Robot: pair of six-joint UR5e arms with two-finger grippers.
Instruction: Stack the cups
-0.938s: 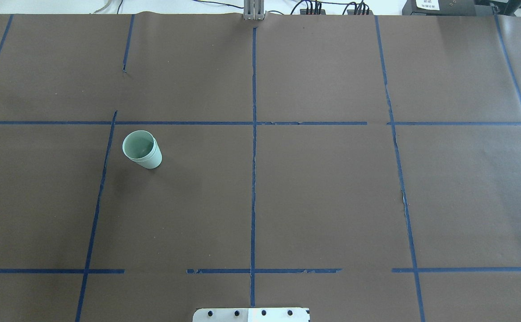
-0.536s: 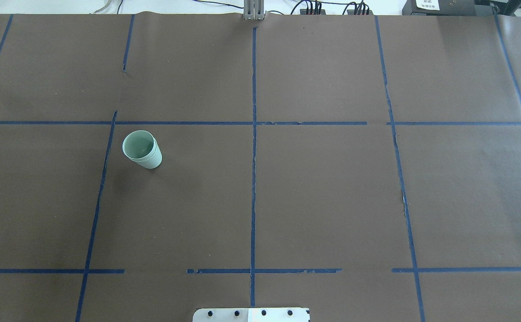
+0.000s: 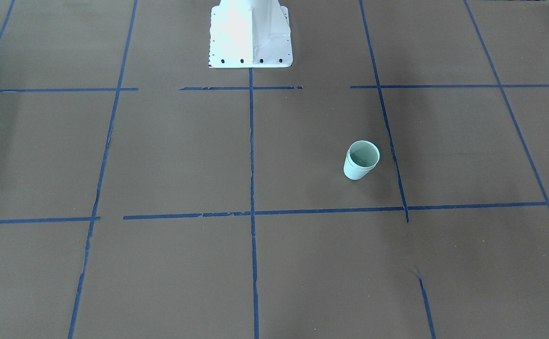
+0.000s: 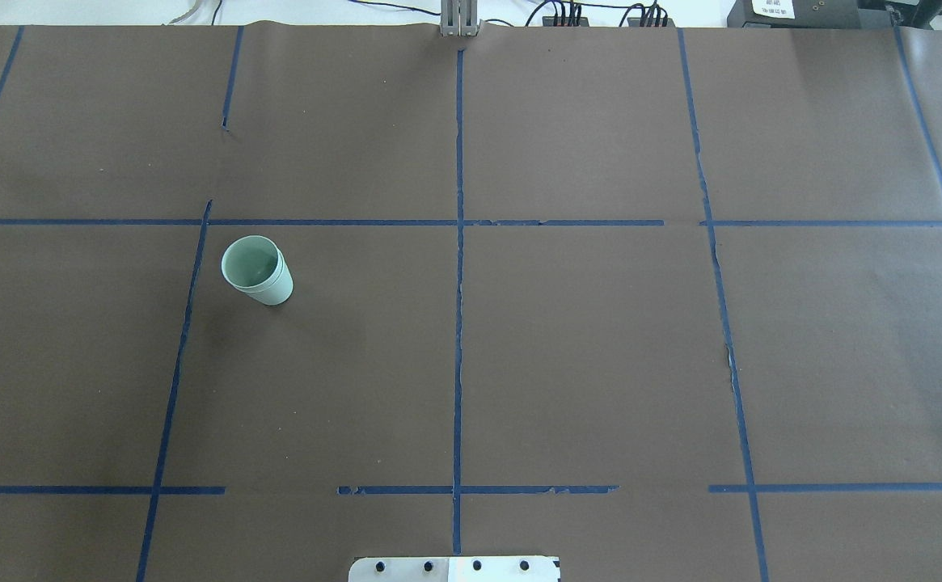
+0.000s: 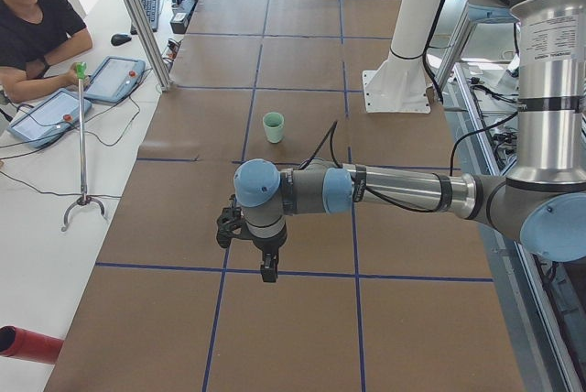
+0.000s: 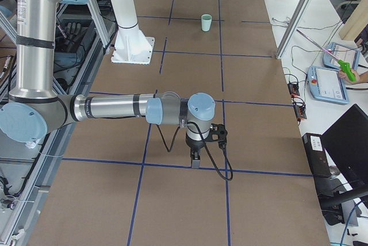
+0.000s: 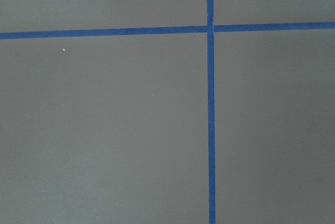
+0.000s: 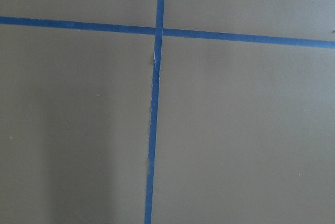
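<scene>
Robotics lab for sure, somebody's home. Big table [image 4: 600, 364] wrapped in brown paper with a blue tape grid [image 4: 459, 323], and industrial arms [image 5: 394, 190] around a white pedestal [image 3: 250, 37]. Well away from the fingers [image 5: 266, 266] of the left gripper [image 5: 267, 275], past the table edge, an operator [image 5: 37, 30] sits at a bench with teach pendants [image 5: 116, 78], loose cables [image 5: 110, 131] and aluminium posts [image 5: 142, 16].

Two pale green cups [image 4: 256, 271] are counted, one nested inside the other, on the left part of the table [image 4: 600, 364]. Two robot arms are seen: the left arm [image 5: 394, 189] and the right arm [image 6: 109, 108]. One white pedestal [image 3: 250, 35] is counted. Two tablets [image 5: 119, 79] and one seated operator [image 5: 37, 26] are seen at the far side.
</scene>
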